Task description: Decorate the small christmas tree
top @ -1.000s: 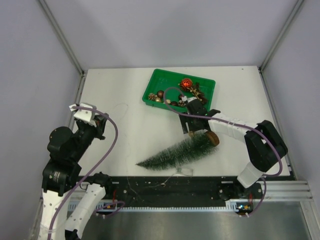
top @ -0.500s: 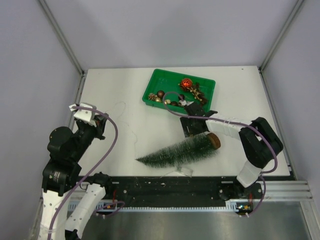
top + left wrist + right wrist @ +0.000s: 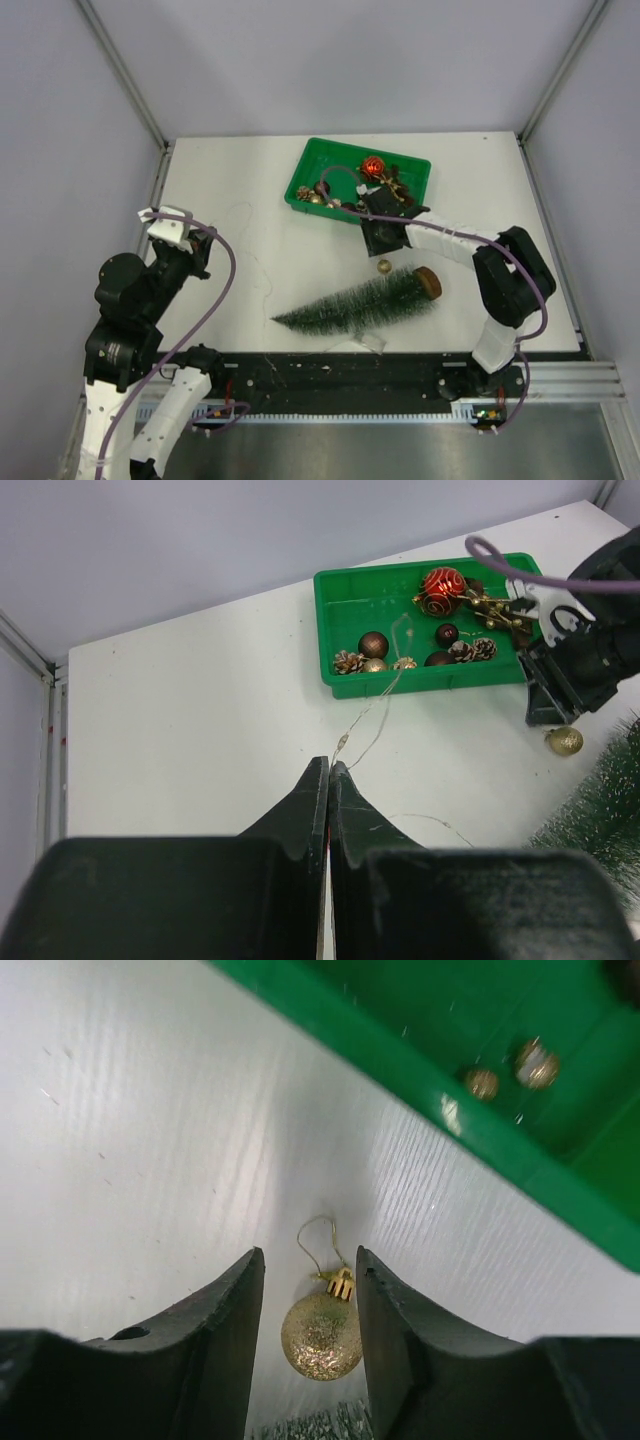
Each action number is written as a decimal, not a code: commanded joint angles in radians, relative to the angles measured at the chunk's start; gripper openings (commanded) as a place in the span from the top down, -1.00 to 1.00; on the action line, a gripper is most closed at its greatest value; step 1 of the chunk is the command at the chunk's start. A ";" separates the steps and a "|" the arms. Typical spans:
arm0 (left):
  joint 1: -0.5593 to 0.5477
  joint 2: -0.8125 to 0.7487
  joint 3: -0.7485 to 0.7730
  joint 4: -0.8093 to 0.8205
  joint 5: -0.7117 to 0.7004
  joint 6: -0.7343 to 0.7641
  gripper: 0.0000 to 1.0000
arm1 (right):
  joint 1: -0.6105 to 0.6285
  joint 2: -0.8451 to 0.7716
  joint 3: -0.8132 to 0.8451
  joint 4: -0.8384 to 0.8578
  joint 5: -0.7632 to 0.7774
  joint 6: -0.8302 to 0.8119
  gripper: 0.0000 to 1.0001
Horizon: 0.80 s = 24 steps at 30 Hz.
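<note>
- Since a second ago, the right gripper (image 3: 308,1260) has drawn back from the tree (image 3: 355,306) toward the green tray (image 3: 297,172).
- The tree lies on its side near the table's (image 3: 230,200) front edge, tip pointing left and wooden base (image 3: 430,281) to the right.
- The right jaws stand apart near a gold ball (image 3: 322,1336).
- The left gripper's (image 3: 329,780) jaws are pressed together.

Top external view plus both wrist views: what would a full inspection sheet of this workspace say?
Surface: white table.
Job's things: small christmas tree lying on its side, bare; gold ball on the table near it; green tray holding red ball, pine cones.
Clutter: thin wire trailing from the left end effector.
End effectors: left end effector shut on the thin wire; right end effector open, fingers near the gold ball.
Cables: purple cables looping along both arms.
Surroundings: grey walls, metal frame.
</note>
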 commanded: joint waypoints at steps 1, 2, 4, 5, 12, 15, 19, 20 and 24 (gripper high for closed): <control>0.004 0.001 0.008 0.063 -0.003 0.004 0.99 | -0.046 -0.017 0.175 -0.035 -0.011 -0.018 0.19; 0.004 0.003 0.011 0.065 -0.004 0.004 0.99 | -0.054 -0.019 0.199 -0.050 -0.011 -0.019 0.20; 0.004 0.000 0.012 0.065 -0.006 0.004 0.99 | -0.059 -0.029 0.235 -0.075 -0.006 -0.038 0.20; 0.004 -0.002 0.011 0.062 -0.007 0.007 0.99 | -0.059 -0.028 0.247 -0.093 -0.006 -0.048 0.11; 0.004 -0.009 0.006 0.060 -0.017 0.022 0.99 | -0.060 -0.087 0.092 -0.167 -0.066 -0.056 -0.44; 0.004 -0.006 0.002 0.063 -0.014 0.019 0.99 | -0.060 -0.144 -0.026 -0.146 -0.109 -0.038 -0.48; 0.004 -0.003 0.000 0.074 -0.004 0.011 0.99 | -0.059 -0.184 -0.097 -0.130 -0.140 -0.019 -0.50; 0.004 -0.005 0.000 0.074 -0.004 0.008 0.99 | -0.059 -0.186 -0.103 -0.129 -0.167 -0.015 -0.50; 0.004 -0.008 0.002 0.074 -0.004 0.007 0.99 | -0.059 -0.178 -0.123 -0.106 -0.180 -0.009 -0.50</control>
